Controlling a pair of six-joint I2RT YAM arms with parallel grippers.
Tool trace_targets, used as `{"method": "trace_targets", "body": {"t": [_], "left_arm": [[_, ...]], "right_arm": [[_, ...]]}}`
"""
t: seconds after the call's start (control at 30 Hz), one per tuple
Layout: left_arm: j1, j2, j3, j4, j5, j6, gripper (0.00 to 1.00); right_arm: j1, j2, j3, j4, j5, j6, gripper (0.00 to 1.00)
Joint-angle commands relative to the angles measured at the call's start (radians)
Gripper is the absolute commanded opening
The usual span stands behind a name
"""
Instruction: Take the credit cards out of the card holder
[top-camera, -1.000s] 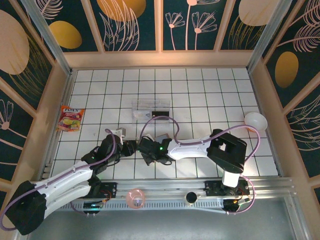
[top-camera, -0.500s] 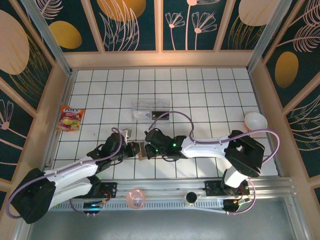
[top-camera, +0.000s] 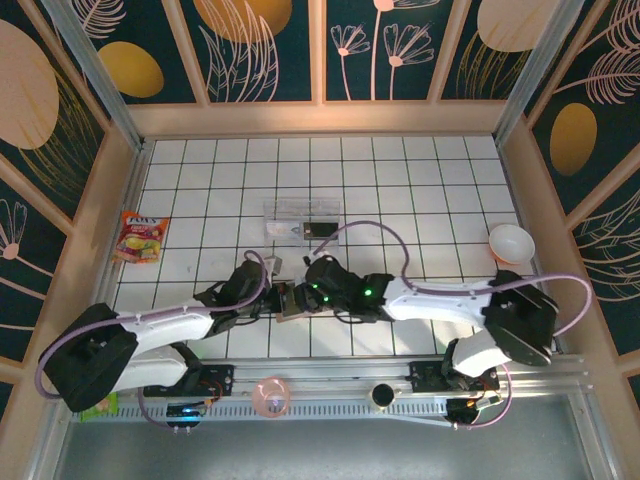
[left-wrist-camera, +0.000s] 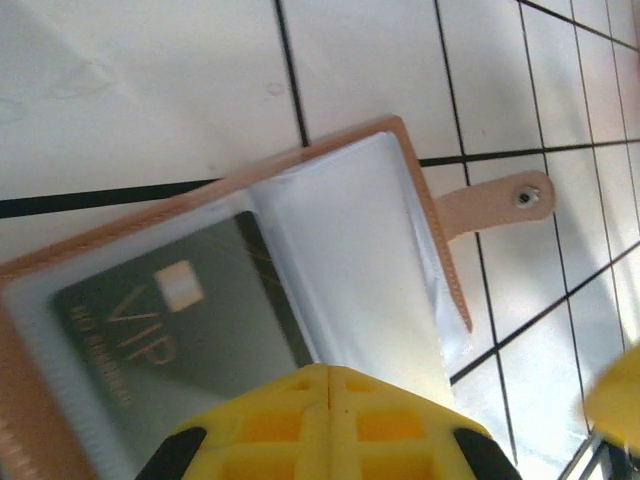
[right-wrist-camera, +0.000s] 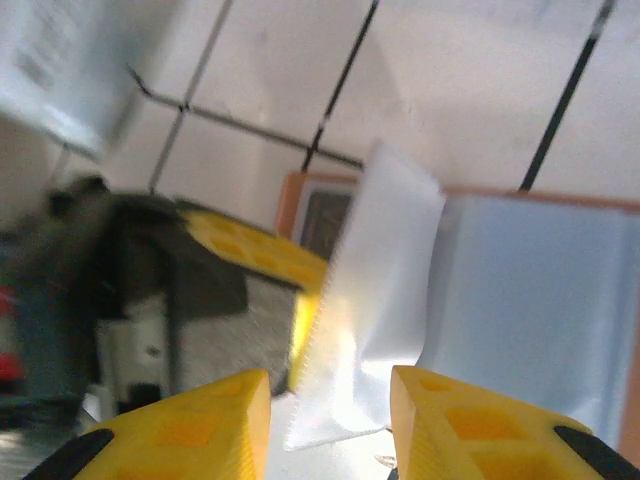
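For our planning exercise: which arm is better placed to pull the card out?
Probably right: the right gripper, open, straddles the raised sleeve; the left gripper sits shut over the holder.

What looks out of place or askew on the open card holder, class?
One clear plastic sleeve of the tan leather card holder stands up bent between the right claw's open fingers, while the other pages lie flat.

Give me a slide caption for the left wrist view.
Left gripper pinches the open holder, a dark VIP card inside.
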Motion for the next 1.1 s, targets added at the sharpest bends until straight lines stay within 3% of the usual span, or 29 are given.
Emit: {"method": "trace_targets", "body": {"t": [0.0, 0.17, 0.4, 0.5, 0.63, 0.8, 0.9, 1.07], "left_arm": [[-0.038, 0.061, 0.054, 0.059, 0.04, 0.003, 0.0], [-0.105, 0.214, 0.155, 0.077, 0.06, 0.025, 0.0], [-0.117, 0.381, 0.26, 0.02, 0.097, 0.067, 0.0], [-0.117, 0.31, 0.231, 0.018, 0.06, 0.058, 0.0], [-0.117, 0.096, 0.159, -0.007, -0.049, 0.016, 0.0], [-0.1, -0.108, 0.084, -0.117, -0.168, 0.0, 0.03], [-0.043, -0.149, 0.022, -0.143, -0.16, 0.0, 0.04], [0.005, -0.137, -0.042, -0.098, -0.137, 0.011, 0.07]], "right_arm": [[-0.033, -0.099, -0.046, -0.051, 0.096, 0.03, 0.36], [-0.053, -0.185, -0.099, -0.098, 0.141, 0.054, 0.3], [-0.063, -0.219, -0.152, -0.107, 0.142, 0.09, 0.26], [-0.07, -0.211, -0.159, -0.091, 0.115, 0.086, 0.24], [-0.098, -0.172, -0.155, -0.039, 0.029, 0.04, 0.18], [-0.124, -0.035, -0.091, 0.018, -0.095, -0.053, 0.1], [-0.131, 0.06, -0.059, 0.041, -0.158, -0.077, 0.08], [-0.142, 0.129, -0.083, 0.058, -0.144, -0.049, 0.06]]}}
